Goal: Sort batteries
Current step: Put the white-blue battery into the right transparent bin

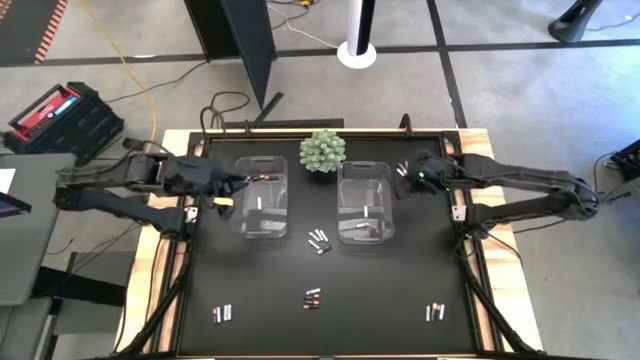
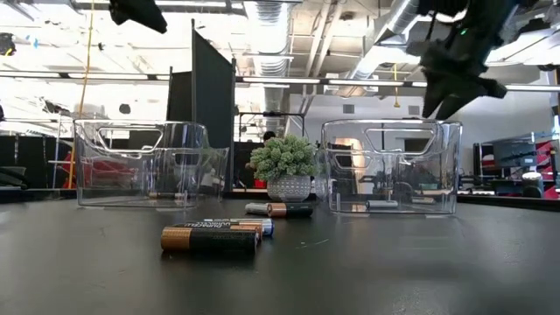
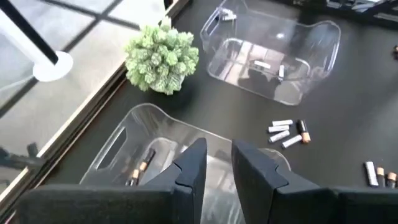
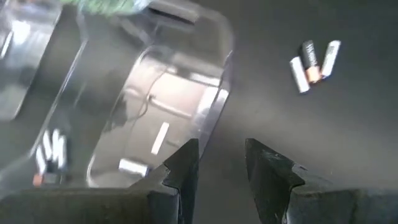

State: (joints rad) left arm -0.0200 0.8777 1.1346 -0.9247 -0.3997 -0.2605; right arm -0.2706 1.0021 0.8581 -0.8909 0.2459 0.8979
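Batteries lie in small groups on the black table: one between the bins point(image 1: 318, 240), one nearer point(image 1: 312, 297), and two by the near edge point(image 1: 224, 313) point(image 1: 434, 312). Dark copper-ended cells point(image 3: 140, 168) lie in the left clear bin point(image 1: 262, 197). Pale cells point(image 4: 160, 137) lie in the right clear bin point(image 1: 365, 202). My left gripper point(image 3: 219, 163) hovers open and empty over the left bin's left side point(image 1: 235, 185). My right gripper point(image 4: 221, 162) hovers open and empty beside the right bin's right wall point(image 1: 405, 178). In the low view both grippers are high above the table point(image 2: 136, 10) point(image 2: 455, 61).
A green spiky plant in a pot point(image 1: 323, 150) stands at the far edge between the two bins. A few more batteries point(image 4: 314, 62) lie on the table by the right bin. The table has flat wooden side margins with black rails point(image 1: 170, 260). Open black surface stretches toward the near edge.
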